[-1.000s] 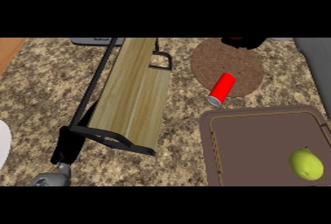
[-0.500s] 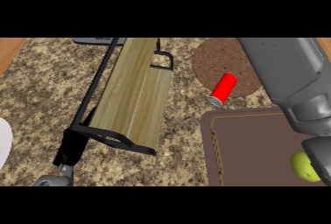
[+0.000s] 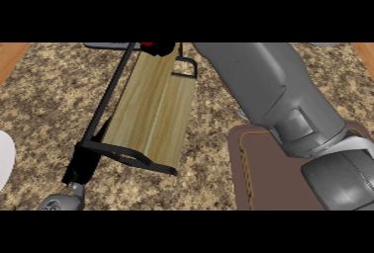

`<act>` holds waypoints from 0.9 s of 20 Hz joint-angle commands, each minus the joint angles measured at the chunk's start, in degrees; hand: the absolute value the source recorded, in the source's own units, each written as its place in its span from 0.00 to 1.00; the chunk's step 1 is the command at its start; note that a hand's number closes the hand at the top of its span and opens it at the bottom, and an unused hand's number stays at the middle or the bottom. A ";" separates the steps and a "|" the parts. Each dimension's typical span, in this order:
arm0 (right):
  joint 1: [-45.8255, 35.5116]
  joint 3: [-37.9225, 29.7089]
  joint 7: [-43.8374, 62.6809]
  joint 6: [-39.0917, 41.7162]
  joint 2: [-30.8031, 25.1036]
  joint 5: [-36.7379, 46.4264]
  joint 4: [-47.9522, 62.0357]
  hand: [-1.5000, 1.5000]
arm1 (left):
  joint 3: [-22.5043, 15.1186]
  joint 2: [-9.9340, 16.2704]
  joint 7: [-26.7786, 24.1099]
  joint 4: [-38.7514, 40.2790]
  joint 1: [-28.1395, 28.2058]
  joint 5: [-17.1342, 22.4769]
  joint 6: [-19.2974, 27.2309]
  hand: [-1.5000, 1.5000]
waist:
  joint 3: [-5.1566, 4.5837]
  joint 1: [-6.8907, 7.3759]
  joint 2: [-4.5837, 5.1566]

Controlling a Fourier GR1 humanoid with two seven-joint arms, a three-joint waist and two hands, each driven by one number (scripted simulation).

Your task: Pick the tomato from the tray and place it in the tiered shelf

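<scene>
The tiered shelf (image 3: 150, 113), with pale wood slats in a black frame, lies slanted across the counter's middle. My right forearm (image 3: 270, 99) rises from the lower right, crosses the brown tray (image 3: 252, 168) and ends at the view's top. There a black part of my right hand (image 3: 166, 48) shows over the shelf's far end. A small red thing (image 3: 149, 45) sits against it, and I cannot tell what it is. No fruit shows on the tray's bare part. My left hand (image 3: 64, 200) rests at the lower left edge.
A white plate (image 3: 4, 160) pokes in at the left edge. Speckled stone counter (image 3: 44, 99) lies left of the shelf. Wooden strips show at both upper corners. A dark grey object (image 3: 110, 46) sits at the top edge.
My right arm has swung left and stretched further, so its hand is now over the shelf's far end. The arm now covers the round board, red can and green fruit.
</scene>
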 commanded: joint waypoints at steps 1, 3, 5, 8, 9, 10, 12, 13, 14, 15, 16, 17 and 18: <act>-2.72 0.71 -0.56 -1.72 3.58 2.04 5.39 1.00 | 1.87 0.91 0.03 2.33 -1.94 1.04 -1.02 0.50 | -0.12 0.20 0.29; -2.82 3.95 1.52 -1.44 3.66 -0.35 5.24 1.00 | -0.75 -0.64 -1.83 3.16 -0.04 -1.42 0.02 0.50 | -0.16 1.11 0.08; -1.26 4.10 -2.31 -0.85 3.70 1.26 6.76 1.00 | 0.35 0.13 -0.76 2.87 -0.23 0.05 -1.31 0.50 | -0.10 0.05 0.01; 1.68 2.47 -2.91 5.79 3.74 -6.16 8.45 1.00 | -1.05 -1.20 -1.05 2.26 -1.82 -0.98 -0.52 0.50 | -0.17 2.65 0.54; 1.76 -0.75 -0.20 12.18 3.75 -10.34 10.03 1.00 | -1.44 -1.74 -0.59 2.50 -1.99 -0.97 -0.46 0.50 | -0.19 3.18 0.53; 1.53 -2.82 2.69 15.92 3.75 -13.12 11.86 0.00 | -1.01 -0.60 -0.43 2.31 -2.75 -0.47 -1.73 0.50 | -0.23 3.88 0.53; 1.40 -5.72 5.51 19.62 3.76 -17.16 13.97 0.00 | -2.04 -1.86 1.21 1.29 -2.31 -0.82 -1.02 0.50 | -0.14 3.63 0.11; 1.31 -6.37 5.79 21.09 3.76 -18.42 14.78 0.00 | -1.20 -0.87 0.43 2.93 -3.34 -0.55 -1.86 0.50 | -0.18 3.30 0.41; 0.94 -8.10 7.64 21.77 3.76 -21.07 15.70 0.00 | -2.30 -1.96 0.73 2.29 -2.34 -1.78 -0.41 0.50 | -0.17 4.17 0.23; 1.42 -9.64 7.44 22.50 3.76 -22.99 16.63 0.00 | -2.63 -2.16 1.20 1.40 -3.00 -1.22 -1.20 0.50 | -0.15 4.64 0.43; 2.38 -10.64 6.38 21.10 3.76 -24.33 16.89 0.00 | -1.27 -1.33 2.24 2.86 -4.79 -0.44 -1.85 0.50 | -0.15 4.21 0.72; -0.02 -12.49 9.46 22.13 3.75 -26.86 17.86 0.00 | -1.68 -1.19 0.69 2.49 -2.73 -0.88 -1.72 0.50 | -0.18 4.72 0.33; 0.10 -13.33 9.12 20.84 3.74 -28.16 17.79 0.00 | -0.92 -0.99 0.93 2.97 -3.63 -0.33 -1.97 0.50 | -0.15 3.68 0.17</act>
